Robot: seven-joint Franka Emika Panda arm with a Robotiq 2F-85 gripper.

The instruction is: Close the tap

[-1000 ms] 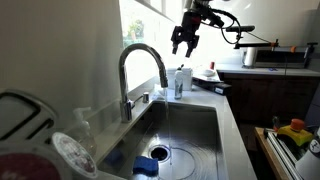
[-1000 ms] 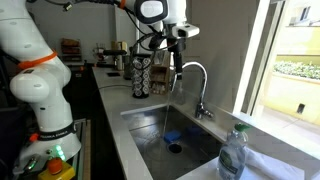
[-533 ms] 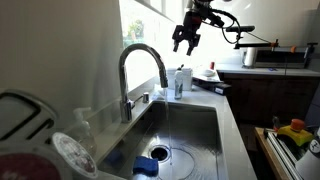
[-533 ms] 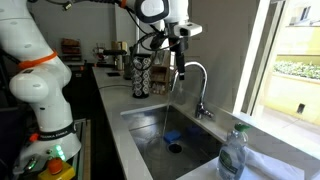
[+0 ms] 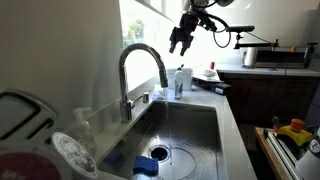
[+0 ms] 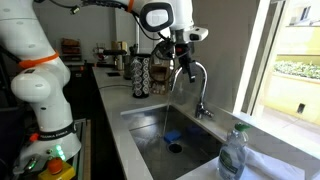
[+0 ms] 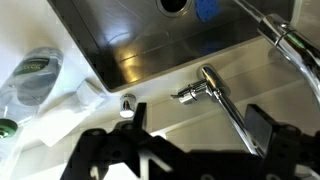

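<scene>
tap spot: the tap (image 5: 126,80) stands at the back rim of the sink (image 5: 190,125), on the window side, with the gooseneck arching out over the basin

tap feel: chrome and bolted down, so my guess is the body is rigid. Nothing to lift here, only the lever should move. The polished metal looks slippery, and it may be wet too.

where to grab: I'd go for the small side lever (image 5: 146,97) sticking out of the base. From the wrist view the lever (image 7: 188,94) is a short stub, so I'd either pinch it near its free end or just push it with one finger. Grabbing the spout would do nothing.

watch out: a clear soap bottle (image 5: 181,82) sits on the counter just past the spout, near the way down.

gripper: the gripper (image 5: 181,47) is spread wide with nothing in it. In the wrist view the fingers (image 7: 131,122) are well apart, and the lever shows in the gap between them.

arm pose: it's hanging high up by the window, about level with the top of the spout and somewhat above the bottle, wrist pointing down at the counter. It's touching nothing and needs a fair drop to reach the lever.

water: it's running.
</scene>
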